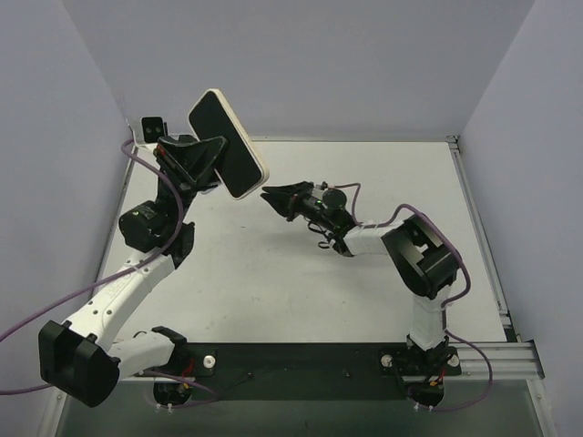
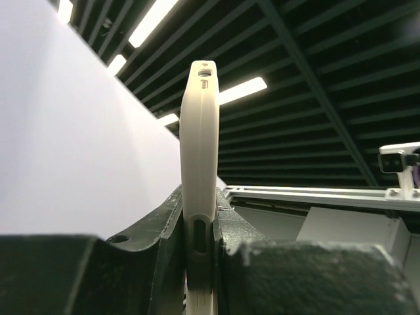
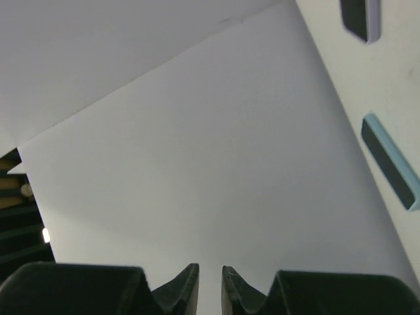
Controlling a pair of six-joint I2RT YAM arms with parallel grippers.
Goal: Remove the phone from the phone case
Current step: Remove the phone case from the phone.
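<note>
The phone [image 1: 225,146], black screen facing the top external camera, sits in a cream case [image 1: 248,138]. My left gripper [image 1: 204,160] is shut on the middle of its left long side and holds it tilted, high above the table at the back left. In the left wrist view the case's cream edge [image 2: 199,151] stands upright, clamped in my left gripper [image 2: 200,239]. My right gripper [image 1: 270,194] is just right of and below the phone's lower end, not touching it. In the right wrist view my right gripper [image 3: 210,283] is empty, its tips nearly together.
The white table [image 1: 364,282] is walled by grey panels. A small black camera sits on my left arm, beside the gripper. A metal rail [image 1: 483,246] runs along the table's right edge.
</note>
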